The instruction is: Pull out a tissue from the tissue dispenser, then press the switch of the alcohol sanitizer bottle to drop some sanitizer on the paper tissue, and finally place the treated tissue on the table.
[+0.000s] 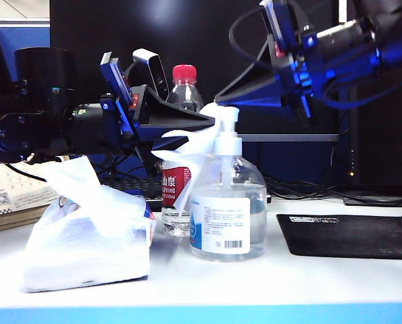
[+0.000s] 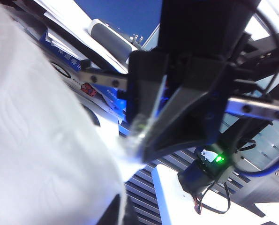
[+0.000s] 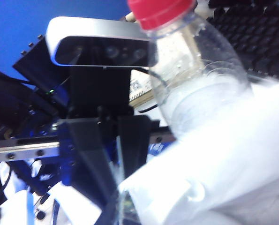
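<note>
The white tissue dispenser (image 1: 86, 243) lies on the table (image 1: 268, 287) at the left, with a sheet sticking up from it. My left gripper (image 1: 207, 123) reaches in from the left, shut on the tissue (image 1: 187, 152). The tissue hangs beside the pump head of the alcohol sanitizer bottle (image 1: 228, 216), at about the nozzle's height. My right gripper (image 1: 219, 102) comes down from the upper right, shut, with its tip at the white switch (image 1: 228, 120). In the left wrist view the tissue (image 2: 45, 154) fills the near side, and the right gripper (image 2: 140, 140) faces it. The right wrist view shows the tissue (image 3: 223, 164) beside the left gripper's fingers (image 3: 90, 159).
A red-capped water bottle (image 1: 180, 88) stands just behind the sanitizer bottle. A black mouse pad (image 1: 349, 236) lies at the right, with cables behind it, and a keyboard behind the bottles. Papers with a calendar (image 1: 11, 196) sit at the far left.
</note>
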Controlling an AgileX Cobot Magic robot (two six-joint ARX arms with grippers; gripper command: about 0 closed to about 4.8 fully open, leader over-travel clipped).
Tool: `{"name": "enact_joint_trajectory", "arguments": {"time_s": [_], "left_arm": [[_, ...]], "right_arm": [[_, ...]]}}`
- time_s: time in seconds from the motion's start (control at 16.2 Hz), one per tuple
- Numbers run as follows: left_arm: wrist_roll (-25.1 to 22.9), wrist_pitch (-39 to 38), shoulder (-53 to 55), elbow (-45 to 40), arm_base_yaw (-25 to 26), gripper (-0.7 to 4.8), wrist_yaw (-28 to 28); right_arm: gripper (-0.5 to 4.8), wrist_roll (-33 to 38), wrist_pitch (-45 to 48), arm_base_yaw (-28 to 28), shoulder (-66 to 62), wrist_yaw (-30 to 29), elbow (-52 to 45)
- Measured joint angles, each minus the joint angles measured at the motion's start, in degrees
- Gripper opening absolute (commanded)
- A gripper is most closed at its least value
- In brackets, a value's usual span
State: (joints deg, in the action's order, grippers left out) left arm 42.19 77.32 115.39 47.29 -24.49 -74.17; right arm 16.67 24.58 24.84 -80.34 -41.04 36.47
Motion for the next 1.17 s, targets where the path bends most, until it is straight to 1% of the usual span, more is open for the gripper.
{"name": "enact_joint_trajectory", "arguments": {"time_s": [0.12,0.31,0.62,0.74,0.87,0.93,0.99,1.17], "left_arm": [[0.0,0.0,0.0,0.0,0.0,-0.06,0.0],[0.0,0.0,0.0,0.0,0.0,-0.06,-0.3],[0.0,0.2,0.0,0.0,0.1,-0.06,-0.4],[0.0,0.1,0.0,0.0,0.5,-0.06,-0.4],[0.3,0.4,0.0,0.0,2.4,-0.06,-0.8],[1.3,1.7,0.0,0.0,3.9,-0.06,-0.9],[3.7,4.0,-0.1,0.0,6.3,-0.06,-0.9],[5.9,4.0,-0.7,0.0,8.2,-0.06,-3.0]], "right_arm": [[-0.05,-0.1,5.2,-0.2,-3.1,-0.3,-0.6],[-0.05,0.2,7.4,-0.5,-5.4,-1.0,-0.5],[-0.05,5.2,10.6,-0.5,-5.5,-1.7,-1.2],[-0.05,5.3,9.7,-0.4,-3.7,-1.1,-1.0],[-0.05,5.3,5.8,-0.3,-0.4,-0.8,-0.8],[-0.05,5.3,4.3,-0.6,1.0,-0.7,-1.0],[-0.05,5.3,1.9,-0.9,3.1,-0.1,-1.3],[-0.05,5.6,0.3,-2.8,7.4,0.3,-1.4]]}}
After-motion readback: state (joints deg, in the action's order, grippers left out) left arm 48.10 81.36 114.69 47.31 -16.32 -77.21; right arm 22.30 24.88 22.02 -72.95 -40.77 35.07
